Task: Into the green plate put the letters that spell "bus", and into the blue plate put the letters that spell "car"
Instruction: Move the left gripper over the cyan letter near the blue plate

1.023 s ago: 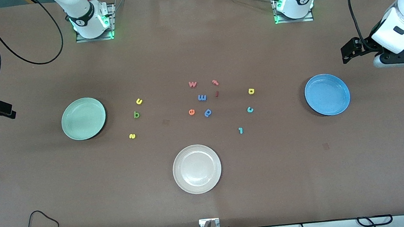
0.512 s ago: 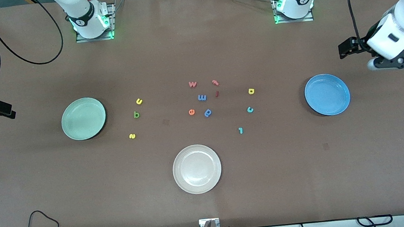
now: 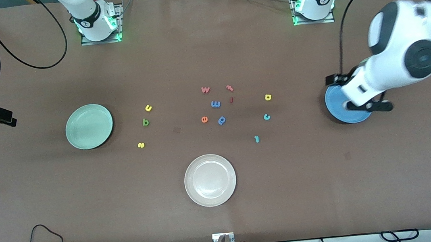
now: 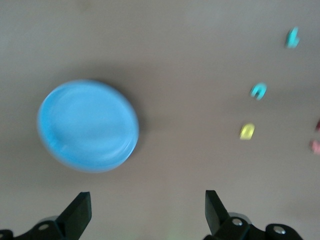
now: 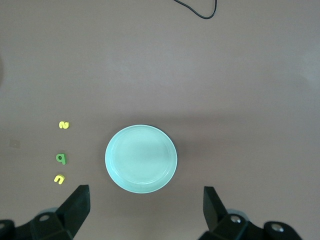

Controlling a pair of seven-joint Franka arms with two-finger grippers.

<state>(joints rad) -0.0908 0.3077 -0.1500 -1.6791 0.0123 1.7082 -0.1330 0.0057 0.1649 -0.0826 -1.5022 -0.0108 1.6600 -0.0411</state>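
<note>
The green plate (image 3: 89,126) lies toward the right arm's end of the table. Beside it are the yellow u (image 3: 148,108), green b (image 3: 145,122) and yellow s (image 3: 141,145). The blue plate (image 3: 335,103) lies toward the left arm's end, partly hidden by the left arm. The yellow a (image 3: 268,97), teal c (image 3: 267,117) and teal r (image 3: 257,139) lie on the table beside it. My left gripper (image 4: 148,212) hangs open and empty by the blue plate (image 4: 88,125). My right gripper (image 5: 145,207) waits open and empty, high by the green plate (image 5: 141,159).
A white plate (image 3: 210,180) sits nearer the front camera, mid-table. Between the two letter groups lie a salmon w (image 3: 205,90), salmon r (image 3: 229,88), blue m (image 3: 215,104), orange e (image 3: 204,119) and blue p (image 3: 222,120). A black cable (image 3: 42,238) loops near the front edge.
The left arm has swung in from the table's end and now stands over the blue plate. The right arm, plates and letters have not moved.
</note>
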